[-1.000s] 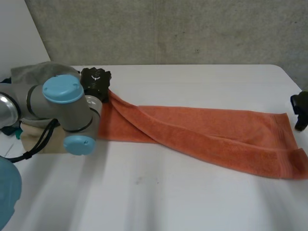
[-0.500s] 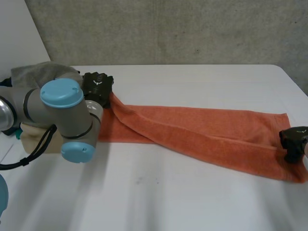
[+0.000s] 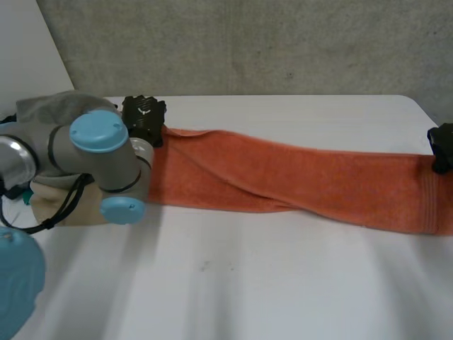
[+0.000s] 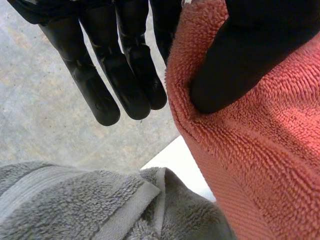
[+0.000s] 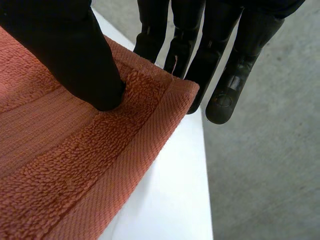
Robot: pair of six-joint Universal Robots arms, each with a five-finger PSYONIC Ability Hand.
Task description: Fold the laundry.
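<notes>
A long orange towel stretches across the white table from left to right, pulled nearly taut. My left hand holds its far left corner: in the left wrist view the thumb presses the orange towel against the fingers. My right hand holds the far right corner at the table's right edge. In the right wrist view the thumb pinches the orange towel near its hemmed corner against the fingers.
A grey towel lies bunched at the table's far left behind my left arm, also under the left hand as the grey towel. A beige cloth lies beneath the arm. The table's right edge drops to the floor.
The right hand came down on the towel's right end, closed on its corner and lifted it back and up. The sagging towel has been drawn straighter between both hands.
</notes>
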